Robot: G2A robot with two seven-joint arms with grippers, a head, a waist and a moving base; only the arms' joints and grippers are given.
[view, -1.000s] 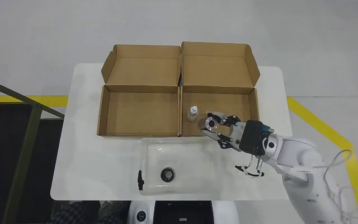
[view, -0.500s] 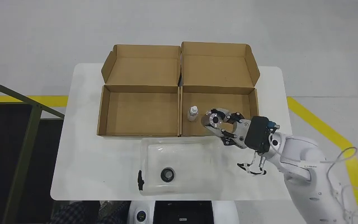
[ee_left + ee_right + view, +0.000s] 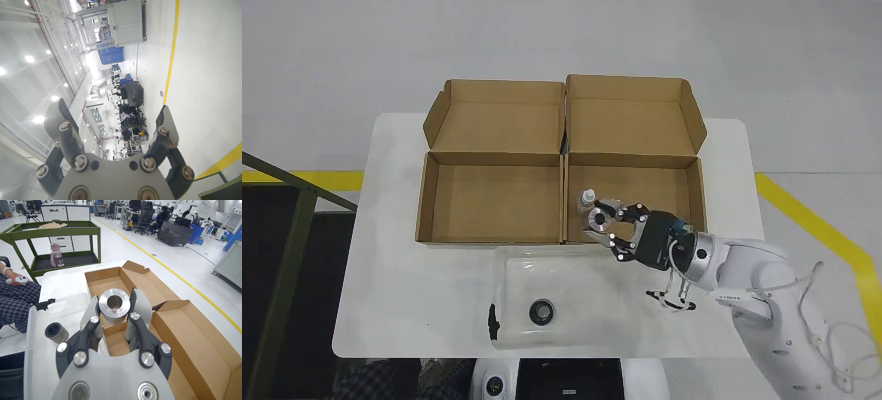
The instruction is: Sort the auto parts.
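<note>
My right gripper (image 3: 602, 221) (image 3: 114, 308) is shut on a shiny metal sleeve (image 3: 598, 217) (image 3: 114, 308) with a round bore. It holds the sleeve just above the near left corner of the right cardboard box (image 3: 697, 185) (image 3: 198, 332), close to the wall shared with the left cardboard box (image 3: 492, 200) (image 3: 105, 283). A small white bottle-shaped part (image 3: 587, 200) stands in the right box beside the sleeve. A dark ring bearing (image 3: 541, 312) (image 3: 56, 332) lies in the clear plastic tray (image 3: 500, 285) (image 3: 28, 336). My left gripper (image 3: 113, 113) is open and holds nothing, facing the room.
Both boxes have their lids folded back toward the far table edge. The clear tray sits in front of them, with black tape (image 3: 491, 322) (image 3: 44, 304) on its left rim. A green cart (image 3: 272, 210) stands left of the white table (image 3: 392, 180).
My right gripper has carried the sleeve to the left, from the middle of the right box's near wall to its near left corner by the white part.
</note>
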